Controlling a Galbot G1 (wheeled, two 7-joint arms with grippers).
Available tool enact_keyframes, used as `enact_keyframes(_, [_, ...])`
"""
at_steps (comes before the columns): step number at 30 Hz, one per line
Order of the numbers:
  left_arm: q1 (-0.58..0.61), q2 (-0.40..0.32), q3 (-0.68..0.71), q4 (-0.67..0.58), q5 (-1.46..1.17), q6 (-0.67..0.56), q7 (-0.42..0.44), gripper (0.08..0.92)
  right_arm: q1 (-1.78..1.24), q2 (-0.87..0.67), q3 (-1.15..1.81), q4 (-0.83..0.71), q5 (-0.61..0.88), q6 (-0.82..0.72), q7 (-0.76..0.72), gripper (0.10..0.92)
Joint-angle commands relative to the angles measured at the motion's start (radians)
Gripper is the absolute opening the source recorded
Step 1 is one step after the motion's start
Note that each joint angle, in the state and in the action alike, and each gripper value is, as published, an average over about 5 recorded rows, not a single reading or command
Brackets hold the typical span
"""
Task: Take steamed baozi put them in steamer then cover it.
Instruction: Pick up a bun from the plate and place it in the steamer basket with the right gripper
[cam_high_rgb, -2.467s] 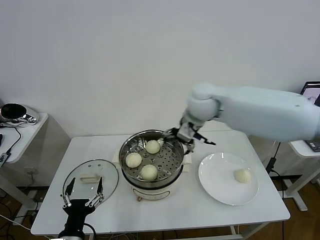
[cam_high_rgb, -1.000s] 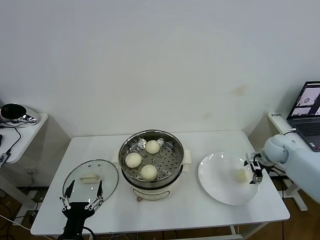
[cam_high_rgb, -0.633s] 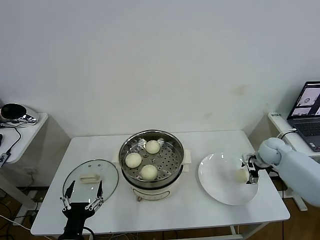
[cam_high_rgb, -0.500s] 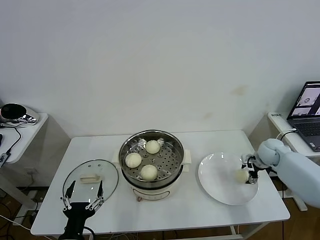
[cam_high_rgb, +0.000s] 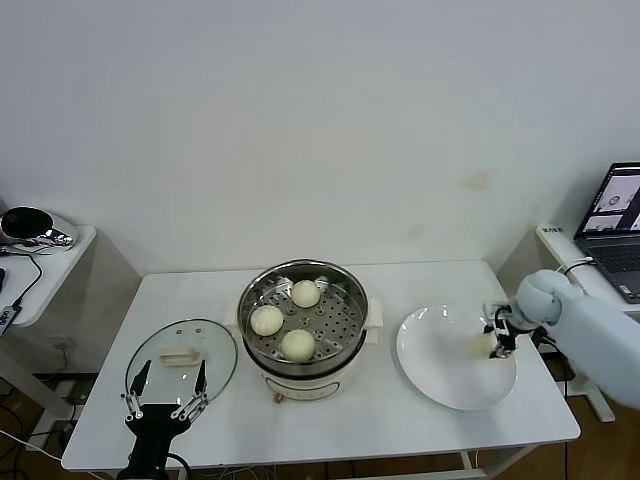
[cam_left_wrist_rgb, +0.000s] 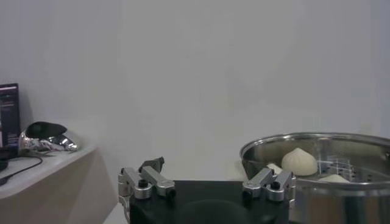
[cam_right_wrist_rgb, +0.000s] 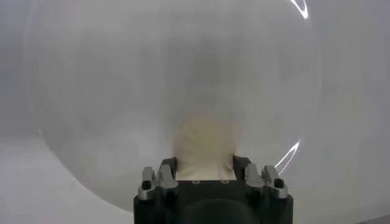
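Note:
The steamer (cam_high_rgb: 247, 300) stands mid-table with three steamed baozi (cam_high_rgb: 297, 344) on its perforated tray. The fourth baozi (cam_high_rgb: 483, 345) lies on the right part of the white plate (cam_high_rgb: 440, 372). My right gripper (cam_high_rgb: 497, 335) is down on the plate, shut on this baozi; in the right wrist view the baozi (cam_right_wrist_rgb: 204, 143) fills the gap between the fingers of the gripper (cam_right_wrist_rgb: 205, 165). The cover (cam_high_rgb: 212, 345) lies flat on the table left of the steamer. My left gripper (cam_high_rgb: 163, 386) is open and empty at the front left, just before the cover. It also shows in the left wrist view (cam_left_wrist_rgb: 207, 182).
A laptop (cam_high_rgb: 620, 215) sits on a side table at the far right, close behind my right arm. A low white side table (cam_high_rgb: 70, 245) with a shiny dark object stands at the far left. The steamer rim (cam_left_wrist_rgb: 341, 143) shows in the left wrist view.
My right arm swung from the steamer's far rim to the plate and came down round the last baozi. In the last half second its fingers drew in on it. The left arm stayed still.

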Motion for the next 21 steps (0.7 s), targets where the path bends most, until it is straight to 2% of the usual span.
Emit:
enact_keyframes(1, [0.003,0.000,0.002,-0.002,0.003,0.000,0.000,0.823,0.325,-0.077,-0.218,0.159,0.229,-0.083,-0.018,0.568])
enact_keyframes(6, [0.006,0.003,0.001,-0.004,0.004,0.001,0.000,0.823,0.634,-0.055,-0.457,0.267,0.443,-0.182,0.013,0.572])
enact_keyframes(11, [-0.006,0.003,0.004,0.003,0.003,0.003,-0.002,0.823,0.884,0.051,-0.640,0.352,0.686,-0.295,0.085,0.581])
enact_keyframes(15, [-0.014,0.001,0.009,0.005,0.003,0.003,-0.002,0.823,0.964,0.145,-0.710,0.416,0.858,-0.375,0.160,0.585])
enact_keyframes(21, [-0.014,0.000,0.006,0.004,0.005,0.000,-0.003,0.823,0.957,0.248,-0.757,0.482,1.028,-0.494,0.281,0.593])
